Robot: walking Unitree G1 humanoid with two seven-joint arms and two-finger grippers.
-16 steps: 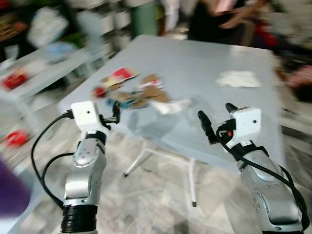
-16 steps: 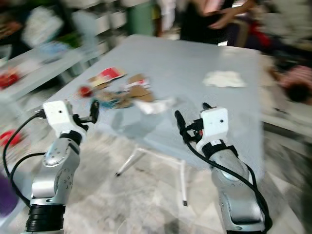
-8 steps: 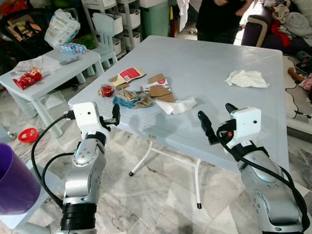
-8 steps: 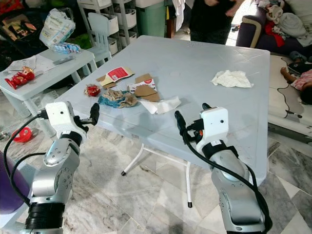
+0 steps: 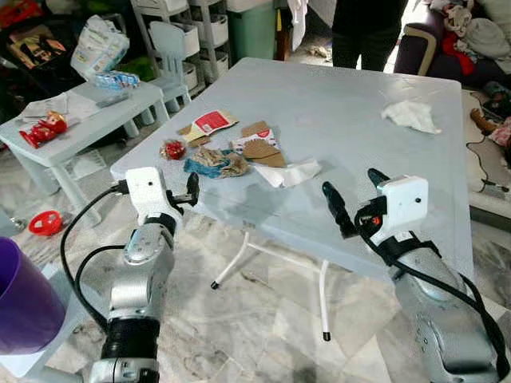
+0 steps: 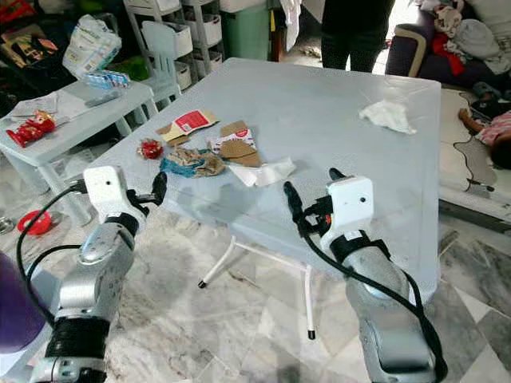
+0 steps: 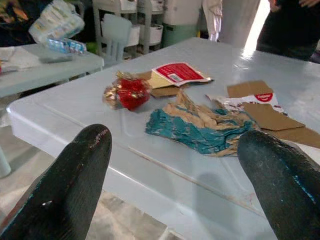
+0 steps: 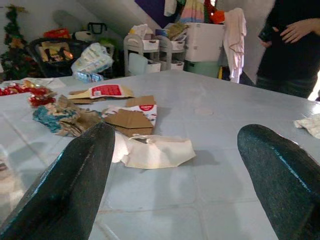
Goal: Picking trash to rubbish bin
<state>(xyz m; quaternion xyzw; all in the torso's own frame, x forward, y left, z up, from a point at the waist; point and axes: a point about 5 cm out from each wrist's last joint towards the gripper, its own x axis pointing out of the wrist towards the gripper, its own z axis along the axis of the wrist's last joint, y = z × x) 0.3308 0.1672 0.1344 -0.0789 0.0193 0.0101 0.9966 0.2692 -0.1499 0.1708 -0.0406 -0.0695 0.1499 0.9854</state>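
Since half a second ago, the white tissue (image 5: 410,116) at the far right of the counter (image 5: 351,104) now lies farther toward the far edge and looks more bunched, and the person (image 5: 369,28) standing beyond the counter has shifted; the trash pile and both arms look much as they did.

Both grippers hover at the near edge of the pale grey counter, fingers spread wide and released, grasping nothing. Left gripper (image 5: 192,190) sits just short of the near left corner, with the crumpled teal and brown wrapper (image 7: 200,127) directly ahead of it and a red foil ball (image 7: 129,92) ahead and to its left. Beyond those lie a red-labelled card (image 7: 177,72) and folded brown cardboard pieces (image 5: 262,148).

Right gripper (image 5: 351,199) is held at the near edge, well apart from the left one. A crumpled white paper (image 8: 155,150) lies ahead of it and slightly to its left, touching the cardboard pieces; the white tissue rests far ahead and to its right, alone.

Beside the left arm stands a purple bin (image 5: 22,299) on a small pale blue stool. A smaller side table (image 5: 72,120) with a red toy (image 5: 44,128) on it stands farther left, with white storage drawers (image 5: 188,32) behind.
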